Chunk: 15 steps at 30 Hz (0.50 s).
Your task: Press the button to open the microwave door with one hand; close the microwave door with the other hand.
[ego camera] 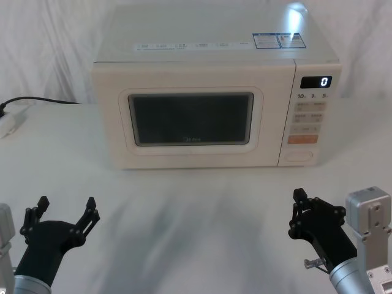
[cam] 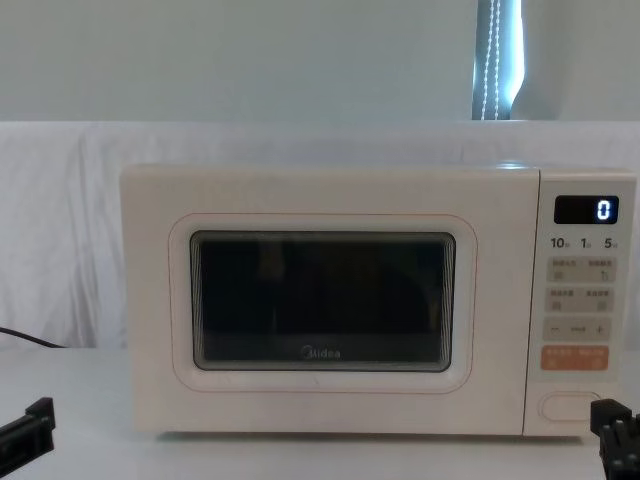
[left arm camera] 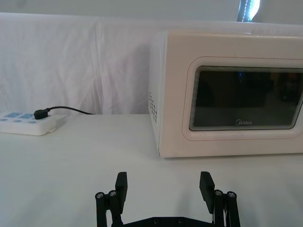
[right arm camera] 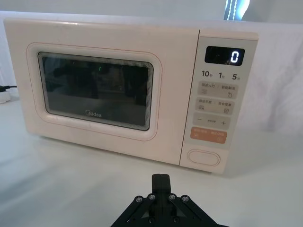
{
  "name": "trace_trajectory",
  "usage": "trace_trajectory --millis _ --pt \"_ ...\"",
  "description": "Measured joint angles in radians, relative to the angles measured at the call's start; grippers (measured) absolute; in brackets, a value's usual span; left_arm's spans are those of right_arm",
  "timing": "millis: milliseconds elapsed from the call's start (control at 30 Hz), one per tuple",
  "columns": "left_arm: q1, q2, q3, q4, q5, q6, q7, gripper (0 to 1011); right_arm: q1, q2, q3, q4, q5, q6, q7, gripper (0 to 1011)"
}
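The button is sitting at the bottom of the control panel, under the orange key, untouched. The microwave door is lying flush and shut, so I judge the first step, the press, is not yet done. The right claw is hovering low over the white worktop, fingers pinched together, well short of the panel. It needs to be reaching forward onto the pill-shaped key. The left claw is waiting spread open, near the front edge.
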Motion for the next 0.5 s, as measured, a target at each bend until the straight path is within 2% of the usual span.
trace_trajectory --millis 167,500 --pt "0.000 0.000 0.000 0.000 0.000 0.000 0.000 1001 -0.001 -0.011 0.014 -0.003 -0.008 0.009 0.000 0" --pt "0.000 0.000 0.000 0.000 0.000 0.000 0.000 1001 0.037 -0.055 0.043 -0.005 -0.051 0.106 -0.013 0"
